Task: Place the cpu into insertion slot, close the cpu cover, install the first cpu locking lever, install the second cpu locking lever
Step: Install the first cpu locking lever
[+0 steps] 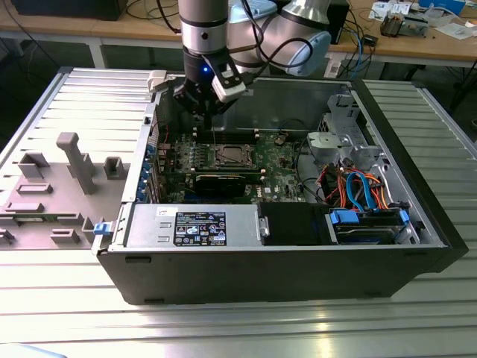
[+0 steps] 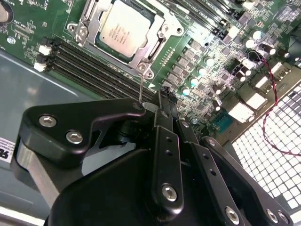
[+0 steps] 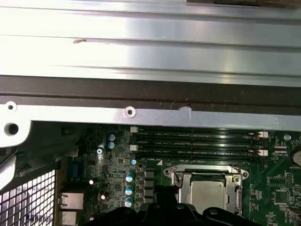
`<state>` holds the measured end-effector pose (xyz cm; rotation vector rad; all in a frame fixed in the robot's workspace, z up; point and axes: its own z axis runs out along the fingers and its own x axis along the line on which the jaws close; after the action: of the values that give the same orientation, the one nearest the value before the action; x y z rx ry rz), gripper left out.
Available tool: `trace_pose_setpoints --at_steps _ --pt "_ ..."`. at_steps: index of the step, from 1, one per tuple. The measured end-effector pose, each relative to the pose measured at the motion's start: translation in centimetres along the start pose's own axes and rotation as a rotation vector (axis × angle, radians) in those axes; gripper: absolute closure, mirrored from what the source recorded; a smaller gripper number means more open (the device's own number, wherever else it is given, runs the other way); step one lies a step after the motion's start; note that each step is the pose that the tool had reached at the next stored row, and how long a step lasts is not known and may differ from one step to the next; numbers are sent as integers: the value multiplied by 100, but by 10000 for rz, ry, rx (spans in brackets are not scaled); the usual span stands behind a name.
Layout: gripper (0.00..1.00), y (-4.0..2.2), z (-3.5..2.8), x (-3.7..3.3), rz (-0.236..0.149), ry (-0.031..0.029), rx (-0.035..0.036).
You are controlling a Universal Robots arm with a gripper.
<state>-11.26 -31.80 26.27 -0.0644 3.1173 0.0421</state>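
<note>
Cpu [image 2: 123, 30] seated in the insertion slot [image 2: 155, 13], silver top up, w/ the cpu cover [image 2: 134, 60] lying flat around it, so steps one and two look done. At the exterior view's far left, a grey plastic fixture [image 1: 74, 160] sits on the ribbed table [image 1: 223, 328] beside the open computer case [image 1: 261, 276]. Toward the centre, the gripper [image 1: 203, 104] hangs over the motherboard, just left of and behind the socket as that view has it. In the second wrist view its fingers [image 2: 162, 127] look pressed together, nothing seen pinched btw them. The cpu lies ahead of the tips and apart from them, w/ the memory slots [image 2: 94, 63] running between. One thin locking lever [image 2: 141, 84] stands upright at the socket's near corner, close beside the gripper's knuckle; contact can't be told. Judging by that, at least one lever is left to latch; 2nd lever's state unclear. At right, orange and blue cables [image 1: 358, 186] crowd the drive bay.
</note>
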Motion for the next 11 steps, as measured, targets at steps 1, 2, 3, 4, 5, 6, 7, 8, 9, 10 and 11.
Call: trace_pose_setpoints --at_steps 1,2,3,4,5,6,7,8,9,10,11 --pt "89 5 1 0 -5 0 -1" --pt "89 11 3 0 -11 0 0" --pt "89 16 6 0 -18 -1 -2" --pt "89 23 10 0 -23 0 -2" --pt "89 28 12 0 -25 0 -1" --pt "89 33 14 -1 -25 1 -1" --pt "89 35 15 -2 -26 2 -1" --pt "89 35 16 -2 -28 3 -3" --pt "89 36 17 -2 -29 2 -6" --pt "89 41 19 -3 -27 2 -6" --pt "89 44 19 -5 -27 2 -6"
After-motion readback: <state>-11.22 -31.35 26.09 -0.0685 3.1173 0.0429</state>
